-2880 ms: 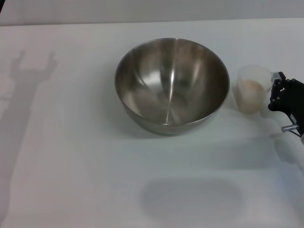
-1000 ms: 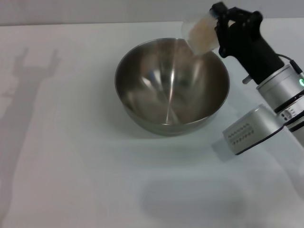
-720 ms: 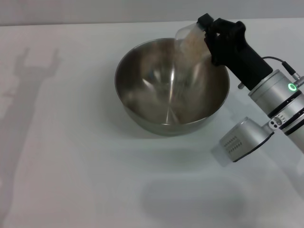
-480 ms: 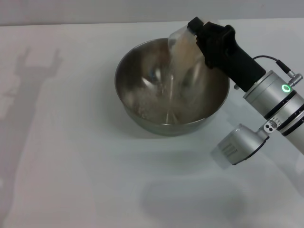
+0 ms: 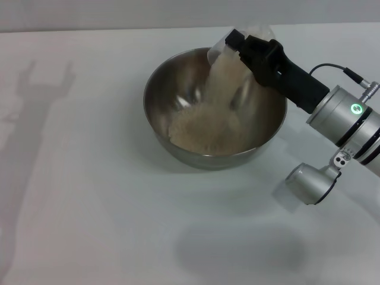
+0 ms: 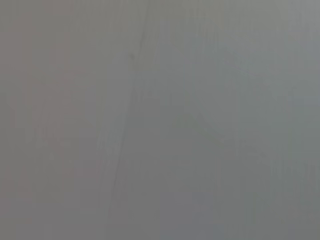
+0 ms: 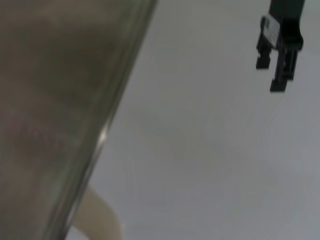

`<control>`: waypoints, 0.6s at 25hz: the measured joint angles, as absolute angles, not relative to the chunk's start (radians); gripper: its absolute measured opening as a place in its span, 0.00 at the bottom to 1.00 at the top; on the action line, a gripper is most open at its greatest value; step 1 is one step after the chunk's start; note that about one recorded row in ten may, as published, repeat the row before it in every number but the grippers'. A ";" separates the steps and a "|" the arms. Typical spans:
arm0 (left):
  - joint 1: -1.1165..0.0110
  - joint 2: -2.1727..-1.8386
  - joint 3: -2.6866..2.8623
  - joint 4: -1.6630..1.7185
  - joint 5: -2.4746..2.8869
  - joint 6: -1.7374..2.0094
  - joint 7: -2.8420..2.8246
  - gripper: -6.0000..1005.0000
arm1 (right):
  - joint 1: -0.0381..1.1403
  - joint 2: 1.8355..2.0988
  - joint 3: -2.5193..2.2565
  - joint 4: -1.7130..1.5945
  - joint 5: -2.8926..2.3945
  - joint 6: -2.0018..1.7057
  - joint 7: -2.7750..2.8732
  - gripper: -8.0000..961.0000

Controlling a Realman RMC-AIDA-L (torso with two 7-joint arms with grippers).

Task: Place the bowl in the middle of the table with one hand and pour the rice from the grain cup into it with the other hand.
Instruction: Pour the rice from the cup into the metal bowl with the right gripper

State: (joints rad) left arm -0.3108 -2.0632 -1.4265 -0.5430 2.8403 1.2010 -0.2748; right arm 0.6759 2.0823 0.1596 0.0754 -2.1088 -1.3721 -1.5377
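The steel bowl [image 5: 178,77] stands in the middle of the white table [image 5: 89,196]. Above its far right rim my right gripper [image 5: 242,46] is shut on the clear grain cup [image 5: 221,48], which is tipped steeply mouth-down toward the bowl. A stream of rice [image 5: 218,80] falls from the cup onto a pale pile [image 5: 202,129] on the bowl's bottom. In the right wrist view the stream of rice [image 7: 102,220] shows beside a blurred close wall. The left gripper [image 7: 272,75] hangs far off above the table in that view, fingers apart and holding nothing. The left wrist view is plain grey.
The right arm [image 5: 350,122], silver with a green light, reaches in from the right, its wrist camera low over the table. The left arm's shadow [image 5: 41,89] falls on the table's left side. The table's far edge [image 5: 119,29] runs behind the bowl.
The right gripper lifted the cup from the table right of the bowl, carried it over the rim and tipped it. Rice now streams out and a pile has formed in the bowl.
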 joint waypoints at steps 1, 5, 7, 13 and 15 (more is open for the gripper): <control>-0.309 -2.063 -1.427 -0.543 2.840 1.201 -0.275 0.86 | 0.680 2.082 0.160 0.065 -2.122 -1.375 -1.538 0.03; -0.308 -2.065 -1.427 -0.543 2.841 1.202 -0.275 0.86 | 0.704 2.080 0.157 0.020 -2.177 -1.386 -1.539 0.03; -0.308 -2.066 -1.426 -0.543 2.840 1.202 -0.276 0.86 | 0.723 2.080 0.147 -0.008 -2.205 -1.388 -1.541 0.03; -0.308 -2.067 -1.426 -0.546 2.835 1.205 -0.278 0.86 | 0.754 2.079 0.086 -0.053 -2.209 -1.390 -1.581 0.03; -0.308 -2.068 -1.425 -0.546 2.835 1.206 -0.283 0.86 | 0.760 2.079 0.052 -0.073 -2.209 -1.389 -1.597 0.03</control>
State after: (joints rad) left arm -0.3083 -2.0675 -1.4249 -0.5460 2.8347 1.2057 -0.2826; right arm 0.7605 2.0786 0.0520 -0.0730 -2.2091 -1.3892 -1.5969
